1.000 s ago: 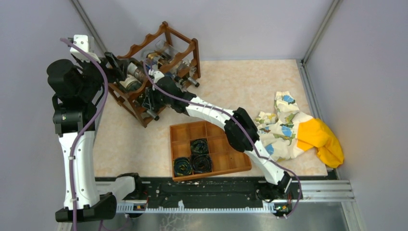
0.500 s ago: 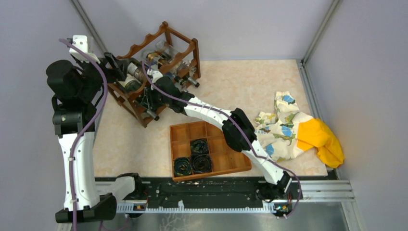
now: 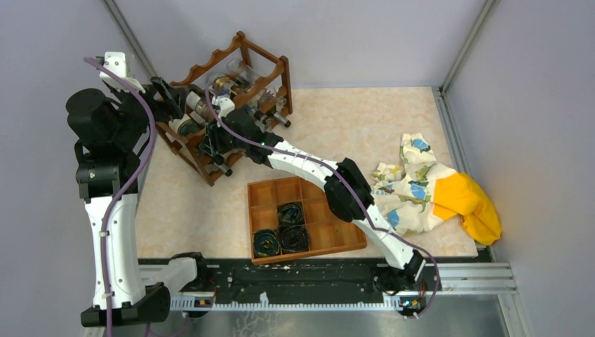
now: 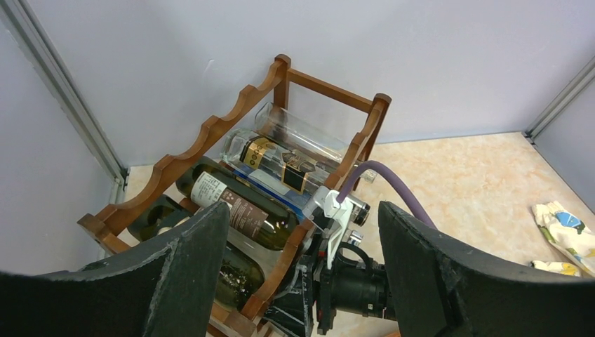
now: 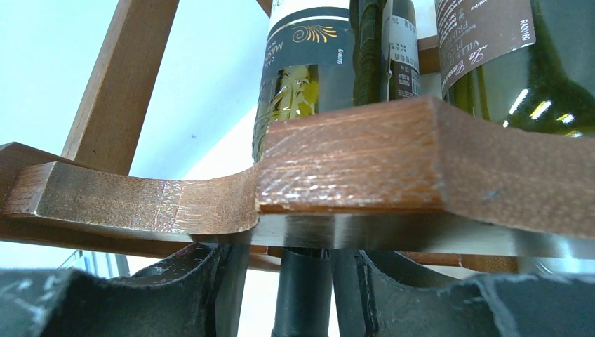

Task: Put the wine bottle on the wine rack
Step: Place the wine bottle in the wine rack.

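Beige marbled tabletop and plain greyish walls are boxing everything in. Lots is getting hidden. In the right wrist view the wine bottle is showing its dark neck, poking out under a rail of the wine rack, with the body partly blocked by wood. From the top, the right gripper is sitting at the rack's low front corner and covering that bottle. Its fingers are standing either side of the neck with a sliver of light showing on one side, so they're not clamping it. Meanwhile the left gripper is hanging over the rack, spread wide, holding nothing. Up there other bottles are lying in the higher tiers. Near the arms an orange-brown tray is holding dark rolled things in three compartments, can't tell what they are. Off right, a patterned cloth and a yellow one are lying crumpled.
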Available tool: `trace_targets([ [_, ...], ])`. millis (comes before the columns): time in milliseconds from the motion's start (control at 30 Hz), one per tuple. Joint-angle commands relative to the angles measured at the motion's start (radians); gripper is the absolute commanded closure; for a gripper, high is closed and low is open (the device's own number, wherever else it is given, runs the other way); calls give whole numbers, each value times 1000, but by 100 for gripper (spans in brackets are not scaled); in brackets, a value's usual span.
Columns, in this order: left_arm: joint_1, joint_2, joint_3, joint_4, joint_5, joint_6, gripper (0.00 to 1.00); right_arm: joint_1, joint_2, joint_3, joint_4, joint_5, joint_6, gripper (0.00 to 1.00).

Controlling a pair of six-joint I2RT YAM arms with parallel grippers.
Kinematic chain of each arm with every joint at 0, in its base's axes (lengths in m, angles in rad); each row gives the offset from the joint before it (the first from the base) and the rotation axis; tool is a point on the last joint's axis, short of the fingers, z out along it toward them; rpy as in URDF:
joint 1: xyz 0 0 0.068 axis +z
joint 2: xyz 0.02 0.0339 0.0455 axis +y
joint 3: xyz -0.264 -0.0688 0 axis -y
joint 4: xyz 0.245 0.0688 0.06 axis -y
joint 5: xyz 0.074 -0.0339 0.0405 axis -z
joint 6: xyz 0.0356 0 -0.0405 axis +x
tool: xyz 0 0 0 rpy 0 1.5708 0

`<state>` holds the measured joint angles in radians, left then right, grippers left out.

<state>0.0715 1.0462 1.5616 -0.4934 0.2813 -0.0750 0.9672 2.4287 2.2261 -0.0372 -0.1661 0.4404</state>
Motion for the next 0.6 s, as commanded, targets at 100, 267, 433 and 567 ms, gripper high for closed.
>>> trace_targets([
  [100, -4, -20, 10, 35, 18, -19, 16, 3, -88, 28, 156, -36, -26, 54],
  [267, -4, -25, 11, 41, 21, -22, 16, -16, -129, -6, 185, -120, -45, 50],
  [433, -4, -28, 9, 49, 28, -28, 16, -31, -170, -50, 199, -207, -61, 48],
  [567, -4, -37, -3, 56, 32, -34, 15, -45, -217, -126, 219, -267, -78, 48],
])
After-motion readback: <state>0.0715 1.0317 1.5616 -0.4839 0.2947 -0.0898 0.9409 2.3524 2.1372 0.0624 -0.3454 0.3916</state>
